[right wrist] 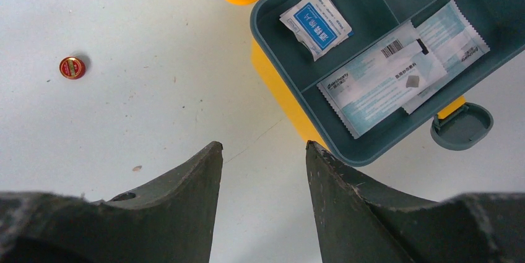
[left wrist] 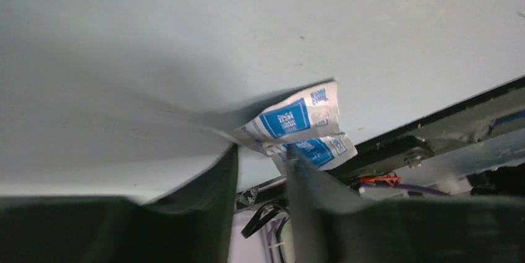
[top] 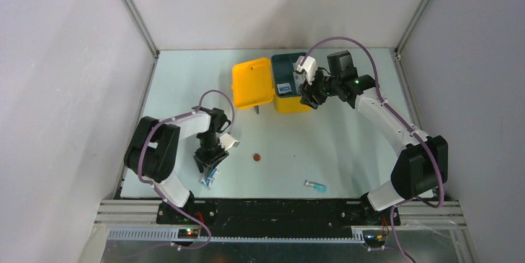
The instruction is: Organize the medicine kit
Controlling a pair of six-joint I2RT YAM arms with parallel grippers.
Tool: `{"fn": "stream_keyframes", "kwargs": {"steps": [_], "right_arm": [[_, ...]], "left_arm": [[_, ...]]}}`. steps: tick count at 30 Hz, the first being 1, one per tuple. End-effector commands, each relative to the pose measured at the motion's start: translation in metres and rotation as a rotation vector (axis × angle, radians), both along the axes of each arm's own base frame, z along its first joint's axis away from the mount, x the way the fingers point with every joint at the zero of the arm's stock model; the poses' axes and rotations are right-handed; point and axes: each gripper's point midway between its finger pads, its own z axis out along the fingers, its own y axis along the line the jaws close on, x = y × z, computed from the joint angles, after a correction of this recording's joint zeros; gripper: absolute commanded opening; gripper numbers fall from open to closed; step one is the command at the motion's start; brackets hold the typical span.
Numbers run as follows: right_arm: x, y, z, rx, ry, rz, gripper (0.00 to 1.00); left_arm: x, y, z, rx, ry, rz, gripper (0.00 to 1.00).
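Observation:
The yellow medicine kit [top: 291,103] stands open at the back middle, its lid [top: 252,82] laid to the left. In the right wrist view the kit [right wrist: 277,86] holds a dark teal tray [right wrist: 272,34] with a white-and-blue sachet [right wrist: 316,21] and two long pale packets [right wrist: 381,80]. My right gripper [top: 309,97] [right wrist: 263,145] is open and empty, above the table by the kit's front edge. My left gripper [top: 207,167] [left wrist: 262,147] is low and closing on two white-and-blue sachets [top: 210,178] [left wrist: 297,117]. Its fingertips [left wrist: 291,151] touch their near edge.
A small red round cap [top: 254,157] [right wrist: 72,67] lies on the table in front of the kit. A small teal tube [top: 316,185] lies near the front edge. The black front rail [left wrist: 433,133] runs just in front of the sachets. The kit's latch [right wrist: 461,127] hangs open.

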Motion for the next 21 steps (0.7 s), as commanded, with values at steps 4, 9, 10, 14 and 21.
{"fn": "stream_keyframes", "kwargs": {"steps": [4, 9, 10, 14, 21], "right_arm": [[0.002, 0.001, 0.006, 0.013, -0.017, 0.002, 0.57], [0.006, 0.001, 0.011, 0.012, -0.044, 0.005, 0.57], [0.007, 0.001, 0.012, 0.011, -0.050, 0.005, 0.57], [0.010, 0.001, 0.015, 0.006, -0.066, 0.005, 0.57], [0.015, -0.006, 0.020, 0.004, -0.087, -0.018, 0.57]], "left_arm": [[0.009, -0.010, -0.013, -0.048, -0.045, -0.010, 0.02], [0.035, -0.027, 0.022, -0.150, -0.176, -0.013, 0.00], [0.041, -0.030, 0.030, -0.166, -0.201, -0.021, 0.00], [0.079, -0.052, 0.086, -0.306, -0.364, -0.040, 0.00], [0.147, -0.105, 0.183, -0.561, -0.598, -0.096, 0.00]]}}
